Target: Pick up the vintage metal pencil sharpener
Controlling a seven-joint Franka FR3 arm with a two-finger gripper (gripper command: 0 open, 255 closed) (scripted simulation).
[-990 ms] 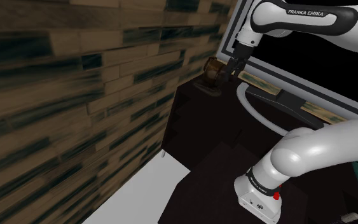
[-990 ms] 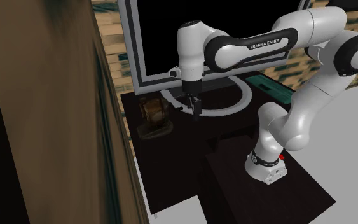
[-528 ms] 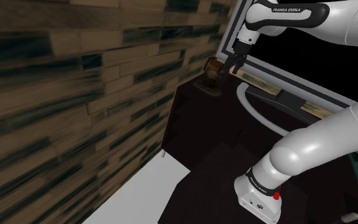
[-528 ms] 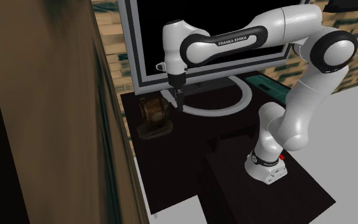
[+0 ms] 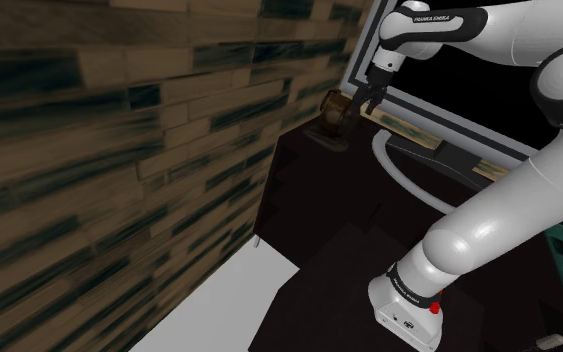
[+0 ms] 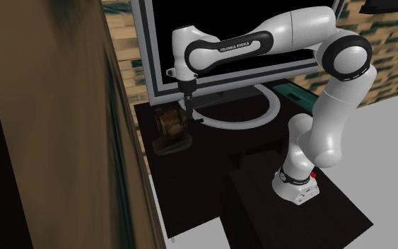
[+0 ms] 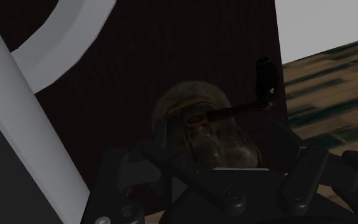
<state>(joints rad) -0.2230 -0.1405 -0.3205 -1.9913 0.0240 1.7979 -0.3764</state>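
One arm, one target. Gripper (image 5: 367,103) hangs right over the pencil sharpener (image 5: 334,108), fingers spread wide. In the wrist view the sharpener (image 7: 203,127) sits between and below the two black fingers (image 7: 139,159), and no contact is visible, so it is not held.

The sharpener (image 6: 170,122) is a brownish, rounded body on a small flat base, upright. It stands on the dark desk (image 6: 211,177) at the far corner, close to the plank wall (image 5: 119,150) and just beside the lower corner of the monitor (image 6: 148,56). Its crank (image 7: 265,76) sticks out sideways with a dark knob at the end.

In the second exterior view the gripper (image 6: 187,107) is just to the sharpener's right and a bit higher.

The monitor's grey ring foot (image 6: 261,117) lies flat on the desk, near the sharpener but apart from it.

For containers, a teal crate-like thing (image 6: 297,95) sits to the right of the ring foot, well apart from the sharpener. Cannot tell what is in it.
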